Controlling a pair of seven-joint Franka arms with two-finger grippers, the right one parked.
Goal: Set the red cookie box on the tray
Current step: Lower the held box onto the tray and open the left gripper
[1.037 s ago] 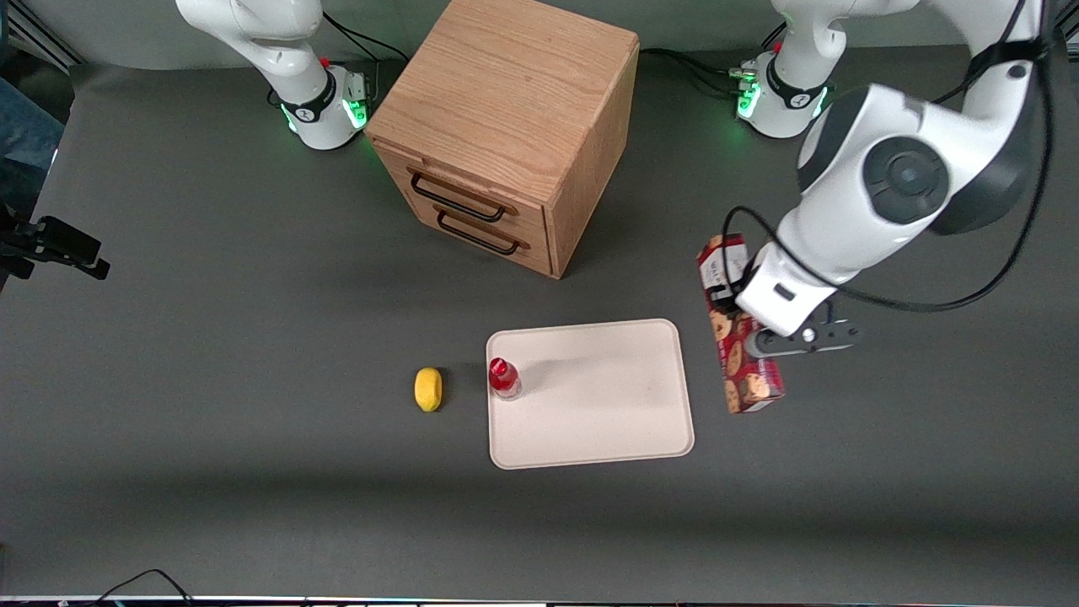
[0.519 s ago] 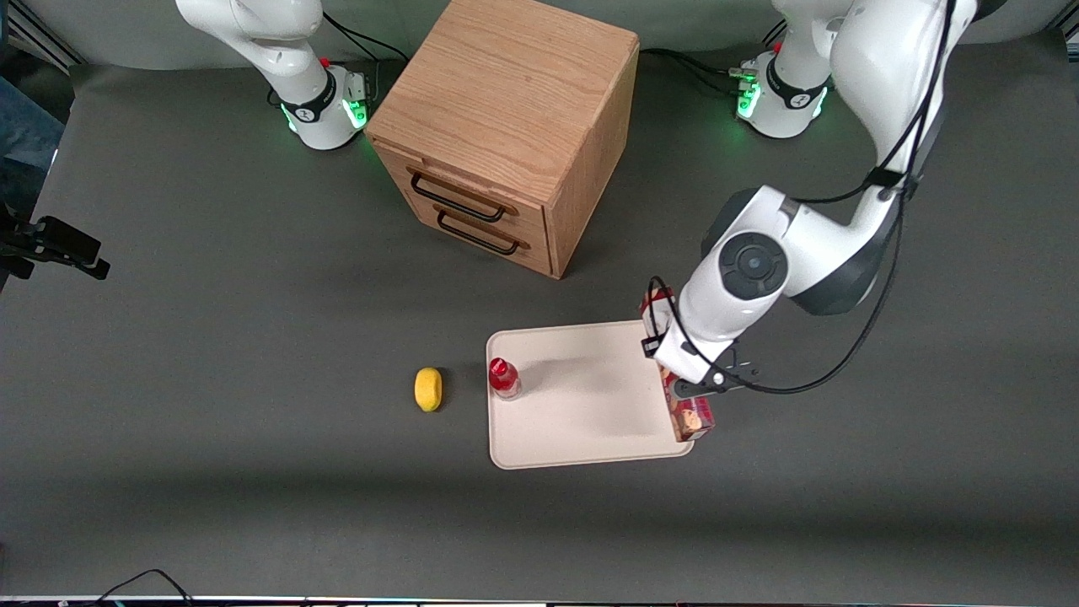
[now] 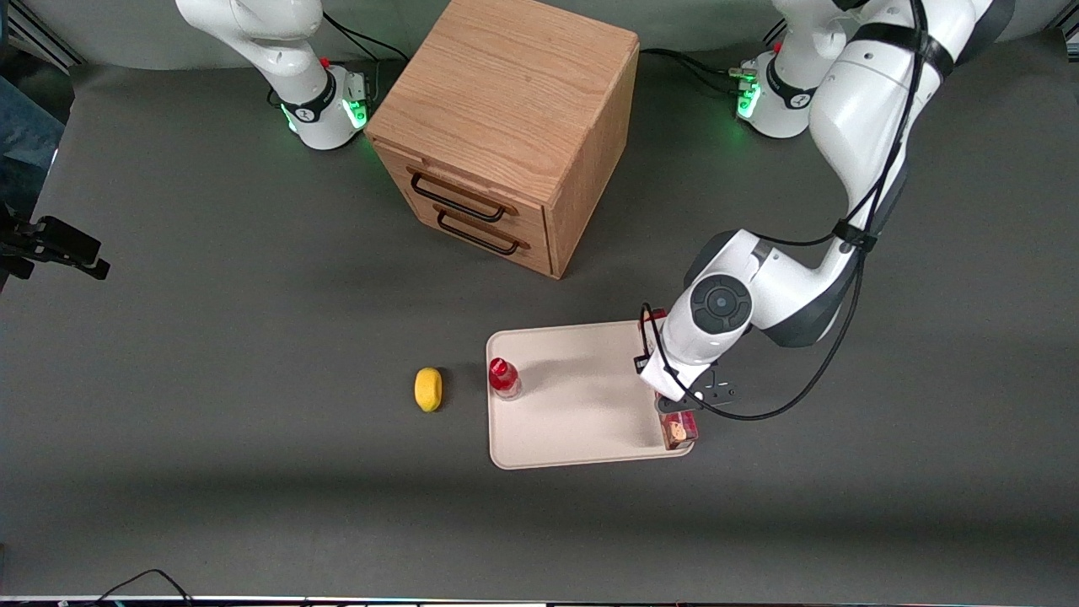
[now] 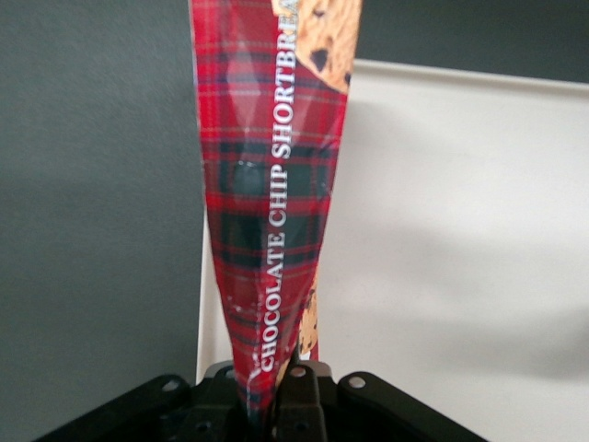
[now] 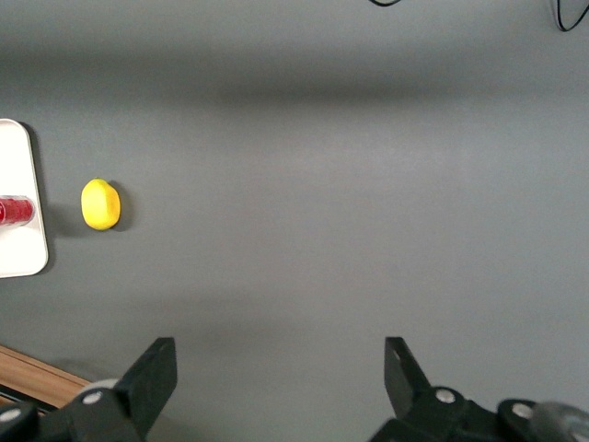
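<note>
From the front, the tray (image 3: 582, 396) sits on the counter (image 3: 211, 337), holding a small red-capped bottle (image 3: 504, 378) at its edge toward the parked arm's end. The end effector (image 3: 674, 403) hangs over the tray's edge toward the working arm's end, clamped on the red cookie box (image 3: 679, 428), which is being lowered over that rim.

The left wrist view shows the end effector (image 4: 271, 405) pinching the red cookie box (image 4: 271, 184) above the tray (image 4: 460, 230).

The right wrist view shows a yellow lemon (image 5: 100, 203) beside the tray (image 5: 20, 221).
</note>
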